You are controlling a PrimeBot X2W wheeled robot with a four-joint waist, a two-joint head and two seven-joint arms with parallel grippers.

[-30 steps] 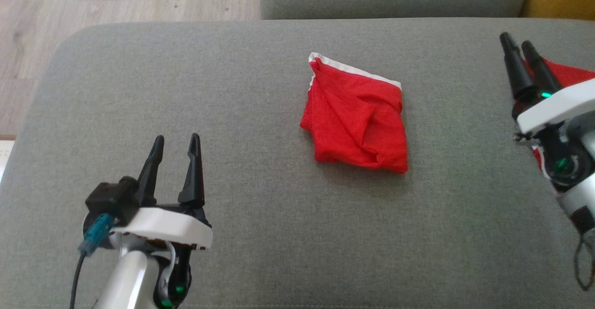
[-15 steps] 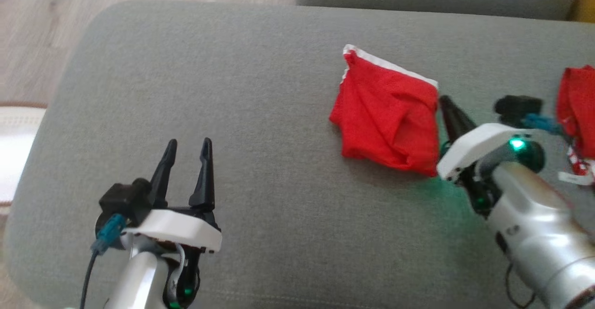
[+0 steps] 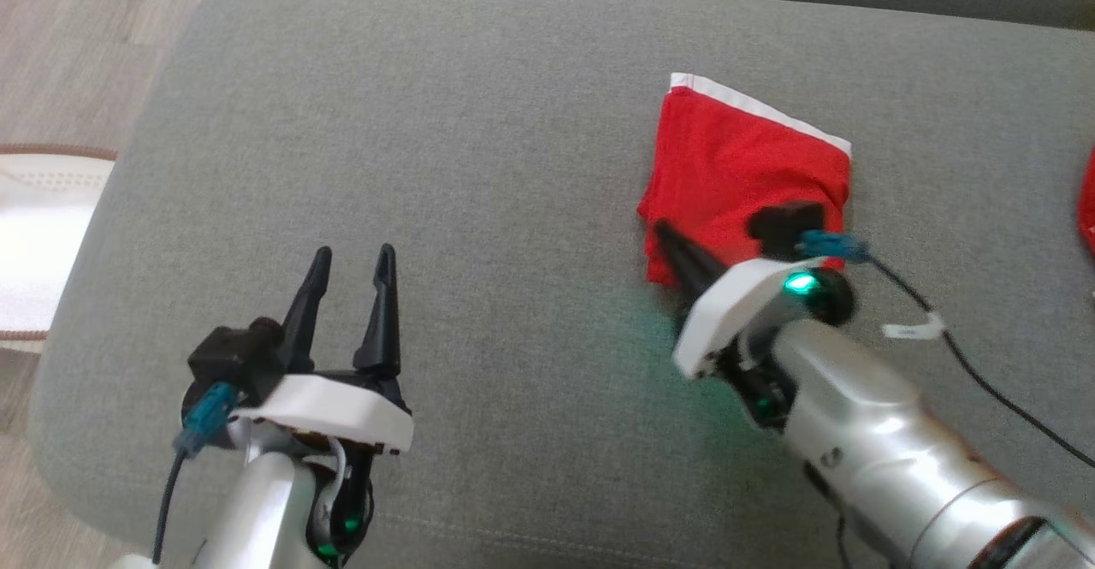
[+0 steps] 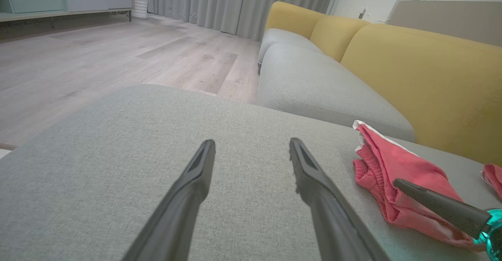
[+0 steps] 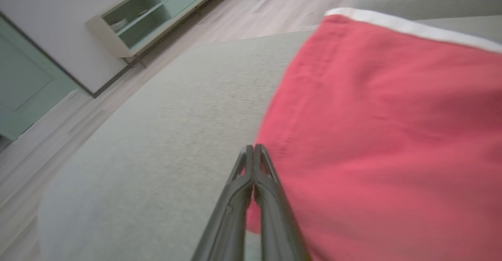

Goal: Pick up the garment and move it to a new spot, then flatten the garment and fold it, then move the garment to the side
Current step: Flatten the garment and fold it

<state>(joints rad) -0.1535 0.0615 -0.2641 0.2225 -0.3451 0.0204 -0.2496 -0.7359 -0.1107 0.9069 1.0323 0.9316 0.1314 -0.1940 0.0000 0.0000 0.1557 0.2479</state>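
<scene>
Garment: the red garment (image 3: 744, 158) with a white band lies folded on the grey cushion (image 3: 428, 124), toward 2 o'clock from the cushion's middle in the head view, white edge at its 12 o'clock side.
Right end effector: and here's the right end effector (image 3: 663, 231), reaching in from 5 o'clock with the fingers aimed at 11 o'clock. The right wrist view shows its tips (image 5: 254, 148) pressed together right at the garment's 9 o'clock edge. Whether any cloth is pinched, I cannot tell.
Left end effector: the left end effector (image 3: 353, 252) sits at 7 o'clock over bare cushion, fingers spread apart and pointing to 12 o'clock, well apart from the garment.
Second red cloth: a second red cloth (image 3: 1088, 210) peeks in at 3 o'clock, at the frame's edge.
Cable: a dark cable (image 3: 984, 372) trails from the right wrist toward 4 o'clock across the cushion.
Cabinet: a pale cabinet (image 5: 157, 13) stands on the wood floor (image 3: 68, 38) in the right wrist view; something sits on its open shelves, too blurred to name.
</scene>
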